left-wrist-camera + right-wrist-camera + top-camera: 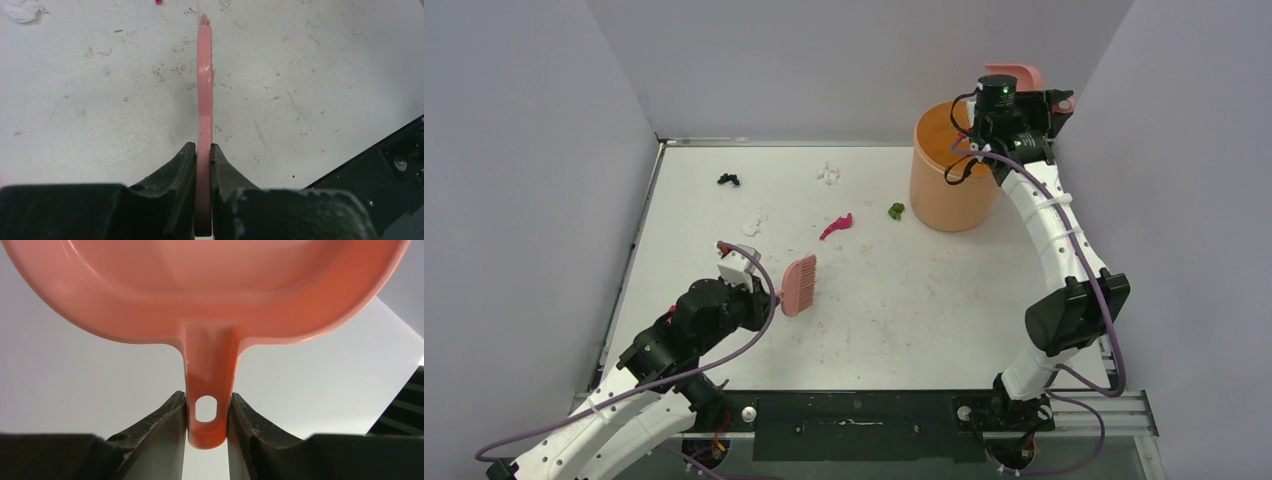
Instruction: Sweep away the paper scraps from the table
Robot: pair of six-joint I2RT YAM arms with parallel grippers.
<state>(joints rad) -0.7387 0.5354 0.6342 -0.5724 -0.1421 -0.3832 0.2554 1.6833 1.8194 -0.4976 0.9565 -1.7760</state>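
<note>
- Scraps lie scattered over the far half of the surface: a black scrap at the far left, a white scrap close to the far edge, and a second white scrap nearer and further left. A magenta scrap sits about mid-width, and a green scrap lies just beside the orange bin.
- Progress looks partial at best. At least five paper scraps are yet to be gathered, while the near half shows scuff marks and a bit of magenta scrap beside the left arm. Whether anything has already gone into the bin cannot be told, as its inside is hidden.
- Left gripper is clamped on the handle of the pink brush, its jaws pressed against the thin handle from both sides. The bristles point away, near of the magenta scrap and apart from it. Whether they touch the surface is unclear.
- Right gripper is clenched on the handle of the pink dustpan, gripping at the hanging hole. The pan is held in the air at the far right, by the bin's far rim and off the surface.
</note>
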